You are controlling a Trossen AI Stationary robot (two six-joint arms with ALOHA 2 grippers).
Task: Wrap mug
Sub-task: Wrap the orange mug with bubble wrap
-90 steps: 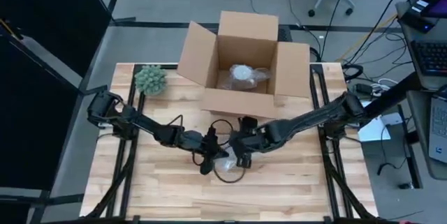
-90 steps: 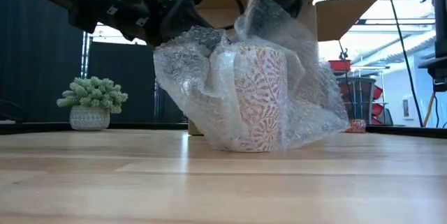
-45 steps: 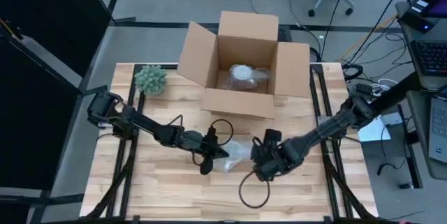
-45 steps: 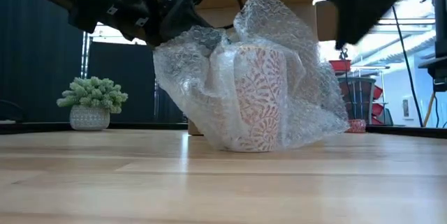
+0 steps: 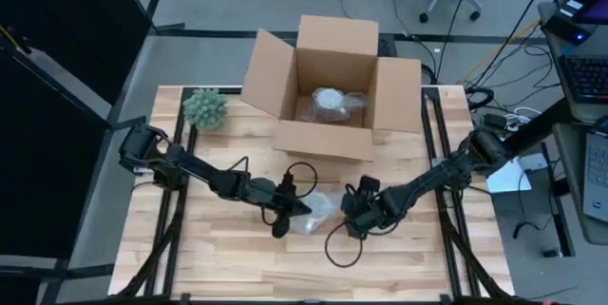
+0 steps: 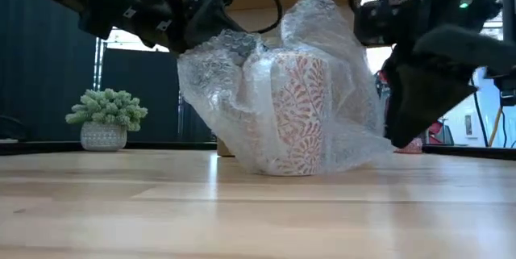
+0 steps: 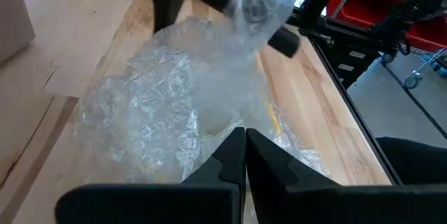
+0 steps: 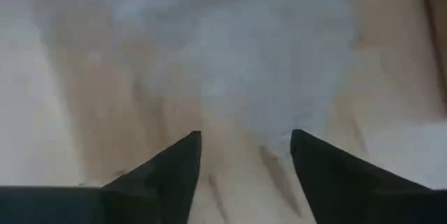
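The mug stood upright mid-table, draped in bubble wrap. The left gripper pinched the wrap's edge with fingers together; the right gripper sat just beside it, fingers apart.

1. Bright daylight is flooding in from the room behind in the low view, leaving the arms reading as dark silhouettes.
2. The bubble wrap is glinting with small highlights.
3. The right wrist view is smearing heavily.
4. Even overhead light is casting only soft shadows on the table.
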